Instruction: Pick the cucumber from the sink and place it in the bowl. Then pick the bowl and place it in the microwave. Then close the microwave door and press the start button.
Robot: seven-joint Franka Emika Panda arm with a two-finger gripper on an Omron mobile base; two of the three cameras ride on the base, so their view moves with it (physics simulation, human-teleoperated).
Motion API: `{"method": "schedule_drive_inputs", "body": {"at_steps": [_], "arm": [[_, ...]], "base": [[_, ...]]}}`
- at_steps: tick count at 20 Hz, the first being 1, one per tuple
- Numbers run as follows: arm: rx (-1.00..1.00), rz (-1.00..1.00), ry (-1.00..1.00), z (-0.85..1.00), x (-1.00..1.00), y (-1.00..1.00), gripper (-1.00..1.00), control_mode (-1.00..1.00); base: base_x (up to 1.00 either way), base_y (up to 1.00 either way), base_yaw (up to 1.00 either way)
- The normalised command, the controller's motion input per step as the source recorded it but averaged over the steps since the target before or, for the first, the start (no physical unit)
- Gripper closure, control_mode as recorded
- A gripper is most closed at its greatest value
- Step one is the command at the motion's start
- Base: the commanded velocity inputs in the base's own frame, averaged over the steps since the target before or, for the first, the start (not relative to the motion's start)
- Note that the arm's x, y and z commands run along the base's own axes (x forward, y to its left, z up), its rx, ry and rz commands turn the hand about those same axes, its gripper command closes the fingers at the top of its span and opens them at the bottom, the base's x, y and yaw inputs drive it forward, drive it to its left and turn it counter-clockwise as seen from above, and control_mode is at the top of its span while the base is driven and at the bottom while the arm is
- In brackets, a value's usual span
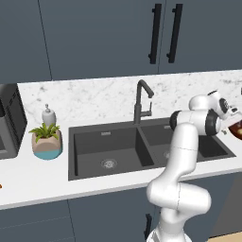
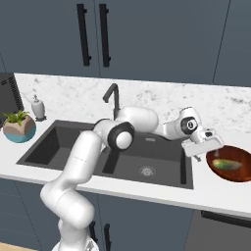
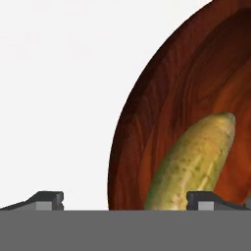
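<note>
Reading progress: I see the cucumber (image 2: 226, 164) lying inside the bowl (image 2: 215, 171) on the counter's right end, beside the sink (image 2: 63, 147). Gripper (image 2: 202, 147) fully spread, empty, over the bowl's rim. Microwave steps remain.

Yellow-green speckled cucumber (image 3: 196, 162); reddish-brown bowl (image 3: 162, 108); white marbled counter (image 2: 215, 193).

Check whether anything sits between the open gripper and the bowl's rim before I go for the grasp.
Nothing visible does. The gripper hangs open at the bowl's left rim, one fingertip over bare counter, the other over the bowl. The cucumber lies inside.
</note>
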Motion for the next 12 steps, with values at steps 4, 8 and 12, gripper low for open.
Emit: {"method": "schedule_drive_inputs", "body": {"at_steps": [4,8,12], "arm": [[0.00,0.10,0.01,-0.14,0.00,-0.27,-1.00,-1.00],[0.00,0.08,0.02,-0.22,0.00,-0.08,1.00,-1.00],[0.00,0.06,0.00,-0.09,0.00,0.00,1.00,-1.00]], "base": [[0.00,0.00,0.00],[0.00,0.00,0.00],[0.00,0.00,0.00]]}}
